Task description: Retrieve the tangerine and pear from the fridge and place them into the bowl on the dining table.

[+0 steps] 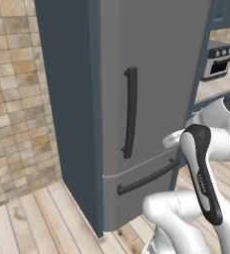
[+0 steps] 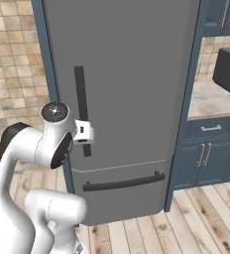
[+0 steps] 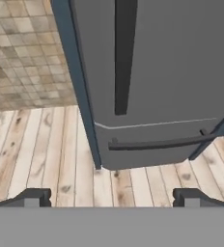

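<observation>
The tall grey fridge (image 1: 156,59) (image 2: 132,69) (image 3: 181,62) stands shut in front of me, its dark blue side panel (image 1: 70,99) to the left. A dark vertical bar handle (image 1: 131,111) (image 2: 81,99) (image 3: 123,58) runs down the door, and a horizontal one (image 1: 149,177) (image 2: 123,182) (image 3: 157,144) crosses the drawer below. My gripper (image 3: 113,198) is open and empty, a short way from the door, facing the lower end of the vertical handle. The tangerine and pear are hidden behind the shut door. The bowl and dining table are out of view.
A beige tiled wall (image 1: 18,99) lies left of the fridge, above a light wooden floor (image 3: 46,144). To the right are dark blue cabinets (image 2: 208,149) under a beige counter (image 2: 211,99) that carries a dark appliance (image 2: 228,69).
</observation>
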